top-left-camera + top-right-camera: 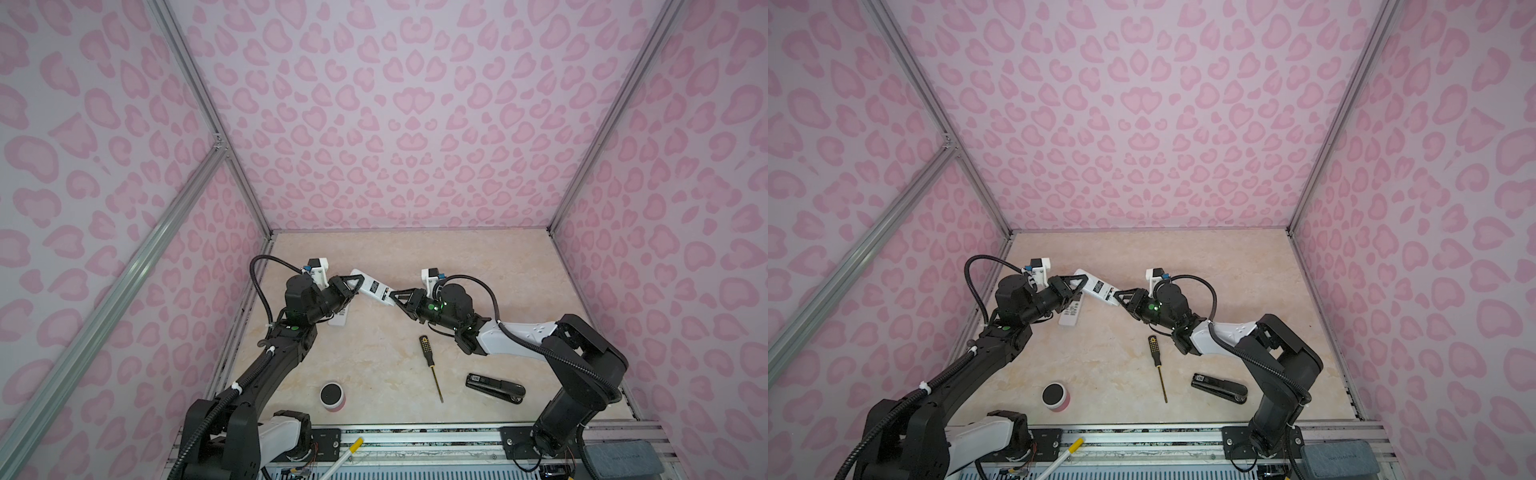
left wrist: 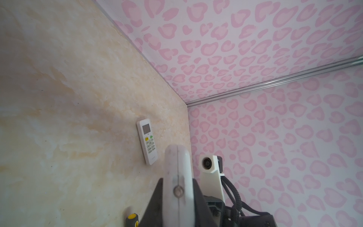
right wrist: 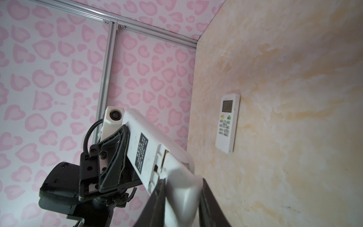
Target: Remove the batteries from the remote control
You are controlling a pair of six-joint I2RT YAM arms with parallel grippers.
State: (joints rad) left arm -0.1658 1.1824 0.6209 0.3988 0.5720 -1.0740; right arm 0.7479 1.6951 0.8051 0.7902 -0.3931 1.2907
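A white remote control [image 1: 374, 287] [image 1: 1098, 286] hangs above the table between both arms, its back with a black label [image 3: 141, 153] turned up. My left gripper [image 1: 354, 286] [image 2: 177, 188] is shut on its far-left end. My right gripper [image 1: 393, 296] [image 3: 182, 188] is closing on the other end, where a narrow gap [image 3: 164, 157] shows in the remote's back. The batteries are hidden. A second white remote [image 1: 340, 319] [image 2: 147, 141] [image 3: 227, 122] lies face up on the table under the left gripper.
A black-handled screwdriver [image 1: 430, 365] [image 1: 1158, 365] lies near the middle of the table. A black stapler [image 1: 494, 387] is at the front right and a pink cylinder with a black top [image 1: 332, 397] at the front left. Pink patterned walls enclose the table.
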